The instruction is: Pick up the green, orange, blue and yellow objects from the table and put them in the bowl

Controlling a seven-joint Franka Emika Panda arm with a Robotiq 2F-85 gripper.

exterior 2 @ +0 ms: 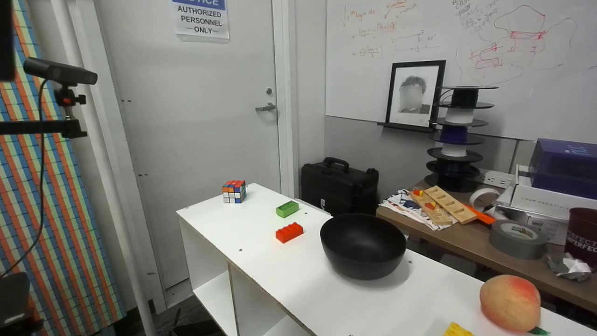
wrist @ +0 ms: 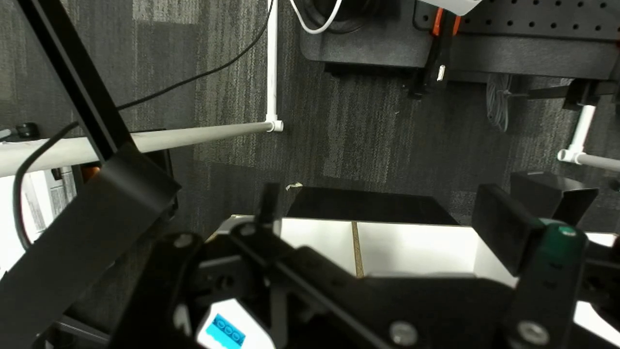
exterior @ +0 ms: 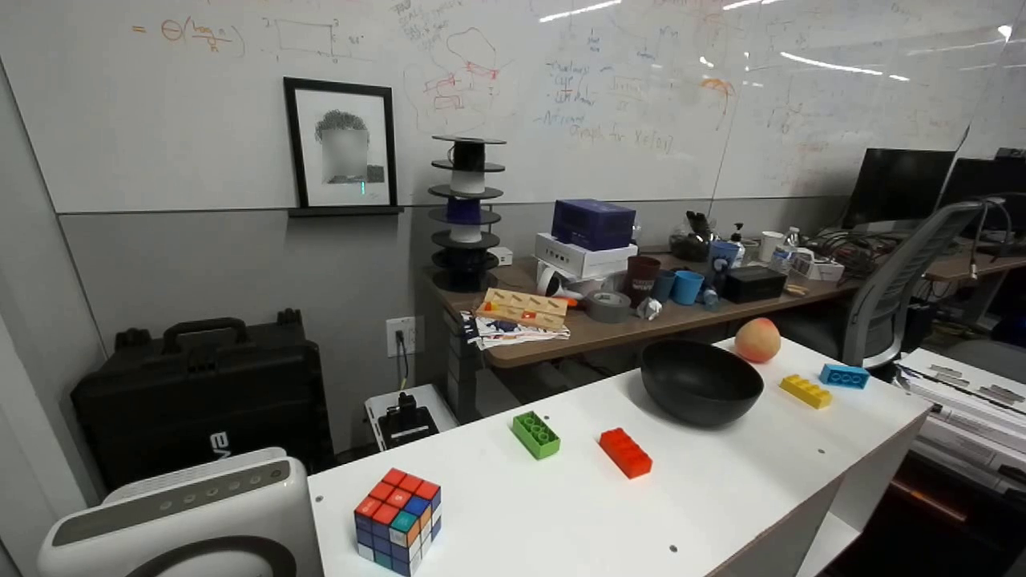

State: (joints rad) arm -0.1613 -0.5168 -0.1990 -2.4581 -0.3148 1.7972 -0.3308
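The gripper (wrist: 385, 211) is seen with its fingers (wrist: 503, 230) apart. Beyond it, outside the finger gap, the blue brick (wrist: 225, 332) is seen on the table (exterior: 521, 521), where the green brick (exterior: 535, 435), orange-red brick (exterior: 625, 453) and yellow brick (exterior: 805, 391) are also found.

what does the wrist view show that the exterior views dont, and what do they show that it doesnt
Only the wrist view: a black perforated surface and, plainly, the open tool; a dark shape at the edge of an exterior view is too cropped to name.

Only the exterior views: the bowl, green brick, red-orange brick, yellow brick, puzzle cube and peach; none can be made out in the wrist view.

Both: the white shelf unit, and the blue brick, seen in an exterior view and low in the wrist view.
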